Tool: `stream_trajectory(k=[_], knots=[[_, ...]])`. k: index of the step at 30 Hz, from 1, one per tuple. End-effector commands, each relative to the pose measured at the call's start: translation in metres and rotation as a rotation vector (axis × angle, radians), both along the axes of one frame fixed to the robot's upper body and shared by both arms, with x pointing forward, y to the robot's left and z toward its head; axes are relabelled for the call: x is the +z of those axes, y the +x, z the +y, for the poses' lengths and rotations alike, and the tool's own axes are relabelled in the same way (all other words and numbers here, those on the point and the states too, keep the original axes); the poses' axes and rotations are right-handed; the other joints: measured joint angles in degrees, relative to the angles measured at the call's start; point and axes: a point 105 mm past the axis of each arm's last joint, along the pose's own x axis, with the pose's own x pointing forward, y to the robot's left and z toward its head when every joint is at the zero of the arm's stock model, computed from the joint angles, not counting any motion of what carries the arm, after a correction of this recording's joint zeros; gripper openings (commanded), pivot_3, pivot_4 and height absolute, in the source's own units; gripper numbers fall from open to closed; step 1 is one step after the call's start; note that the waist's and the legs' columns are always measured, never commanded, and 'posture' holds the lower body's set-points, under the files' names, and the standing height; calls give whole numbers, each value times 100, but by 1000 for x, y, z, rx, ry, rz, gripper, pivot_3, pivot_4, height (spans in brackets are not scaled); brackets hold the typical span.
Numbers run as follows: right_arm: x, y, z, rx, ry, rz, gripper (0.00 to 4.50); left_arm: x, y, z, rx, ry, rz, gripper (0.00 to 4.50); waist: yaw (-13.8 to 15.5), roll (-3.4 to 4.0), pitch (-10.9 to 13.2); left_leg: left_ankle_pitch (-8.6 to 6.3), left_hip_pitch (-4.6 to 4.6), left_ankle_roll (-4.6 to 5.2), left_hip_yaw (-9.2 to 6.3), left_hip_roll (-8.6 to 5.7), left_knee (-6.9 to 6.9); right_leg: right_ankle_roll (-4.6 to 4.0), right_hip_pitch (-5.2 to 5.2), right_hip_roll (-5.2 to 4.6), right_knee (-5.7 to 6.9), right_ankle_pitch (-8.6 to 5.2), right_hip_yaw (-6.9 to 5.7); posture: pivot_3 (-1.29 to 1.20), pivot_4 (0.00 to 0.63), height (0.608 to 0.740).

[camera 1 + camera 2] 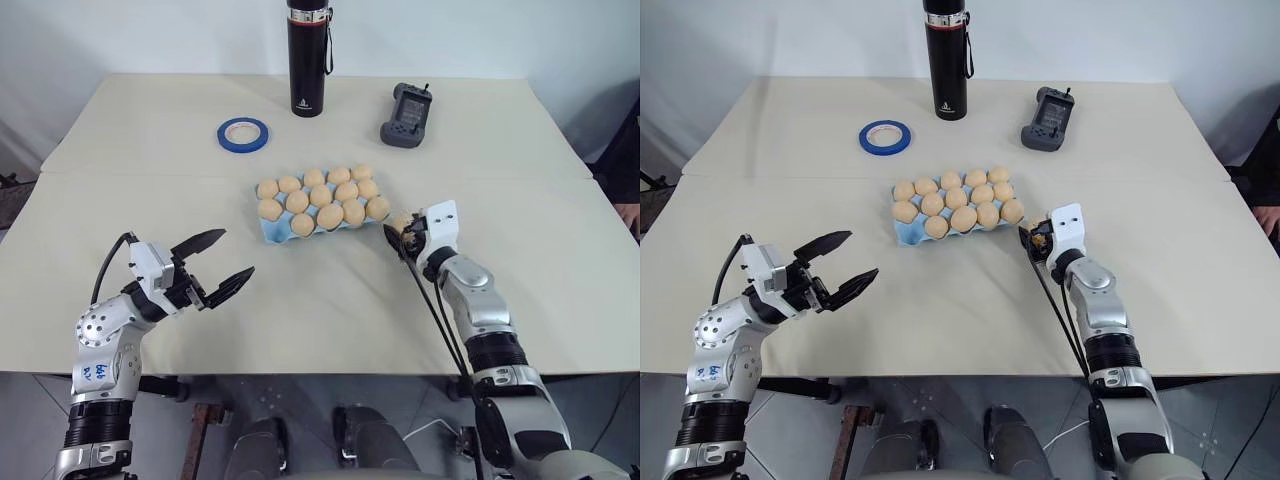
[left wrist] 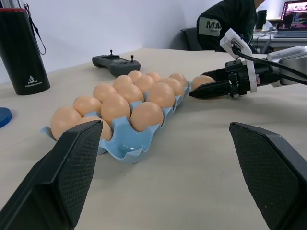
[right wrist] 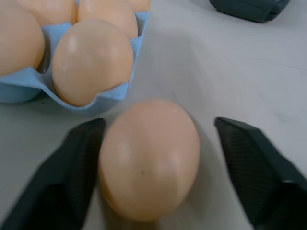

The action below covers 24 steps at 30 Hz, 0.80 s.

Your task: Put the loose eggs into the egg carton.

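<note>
The light-blue egg carton [image 1: 273,233] lies mid-table with several tan eggs [image 1: 321,196] in its cups. An empty cup [image 2: 123,146] shows at its near left corner. One loose egg [image 3: 148,158] rests on the table just off the carton's right end. My right gripper [image 1: 398,232] reaches level around this egg [image 2: 202,81] with its jaws open. One finger [image 3: 79,158] touches the egg's side and the other finger [image 3: 249,163] stands a little apart. My left gripper [image 1: 236,253] hovers open and empty, left of and nearer than the carton.
A tall black flask [image 1: 307,60] stands at the back centre, with a blue tape ring [image 1: 243,133] to its left and a black handheld controller [image 1: 407,114] to its right. A person in dark clothes [image 2: 225,21] sits beyond the table's right side.
</note>
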Motion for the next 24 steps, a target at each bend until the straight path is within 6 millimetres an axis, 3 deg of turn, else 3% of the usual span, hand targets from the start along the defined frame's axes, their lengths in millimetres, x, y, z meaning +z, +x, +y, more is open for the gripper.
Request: stream_trajectory(k=[1,3,4,9,13,17,24], knots=[[21,1,5,17,5,-77,2525,7,-1,2,13,7,-42,4500,-1,0,0,0,0,0,0,0,0,0,0,0,0,0,0,0,150,740],[27,-3,5,29,1,-95,1885,7,-1,3,17,6,-42,4500,-4,1,1,0,0,0,1,0,1,0,0,-1,0,0,1,0,150,740],[30,-5,5,32,0,-103,1772,7,-1,3,19,5,-42,4500,-3,1,1,0,0,0,1,0,1,0,0,-1,0,0,1,0,150,740],[56,-29,16,117,-19,-154,1739,5,-2,6,27,5,-40,4500,4,1,1,-1,-1,-1,-2,1,-1,0,-1,-1,4,0,-2,0,150,740],[81,-39,46,215,13,-156,1720,5,0,12,51,-3,-41,4500,-22,2,1,-1,1,-1,-1,3,1,0,0,-1,6,0,0,0,150,740],[102,-42,88,319,39,-190,1703,4,1,15,68,-4,-45,4500,-45,2,1,4,7,-3,-1,3,1,-6,-1,0,12,1,-1,0,150,740],[104,-47,158,494,65,-183,1703,2,0,17,74,3,-48,4500,-35,1,0,2,-1,-2,-4,2,-1,-6,-4,-6,5,2,-9,0,150,740]])
